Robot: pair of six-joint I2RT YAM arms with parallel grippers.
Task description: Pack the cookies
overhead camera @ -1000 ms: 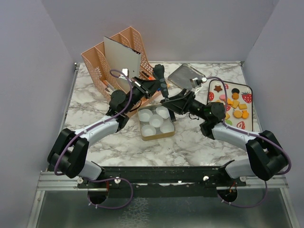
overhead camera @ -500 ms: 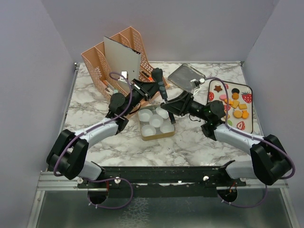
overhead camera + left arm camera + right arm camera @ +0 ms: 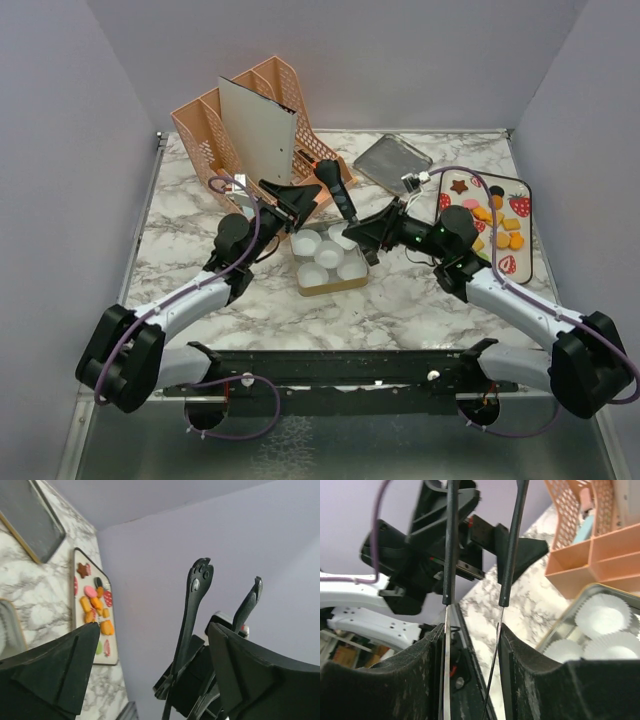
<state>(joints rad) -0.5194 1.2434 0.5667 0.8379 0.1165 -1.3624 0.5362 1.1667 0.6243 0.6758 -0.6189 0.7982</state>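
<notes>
From above, the tongs [image 3: 338, 188] are seen clamped by the right gripper [image 3: 372, 235] at twelve o'clock of the tin [image 3: 330, 288], the cookies [image 3: 492, 215] untouched at three o'clock. At the left wrist, the left gripper [image 3: 152, 630] is shown spread wide and empty. At the right wrist, the slim blades, narrowly pinched, could be twisted loose.

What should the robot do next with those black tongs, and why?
Probably the right gripper should carry the tongs over to the cookies at the right. It pinches their blades, the left gripper stands open clear of the handles, and the paper cups are empty.
</notes>
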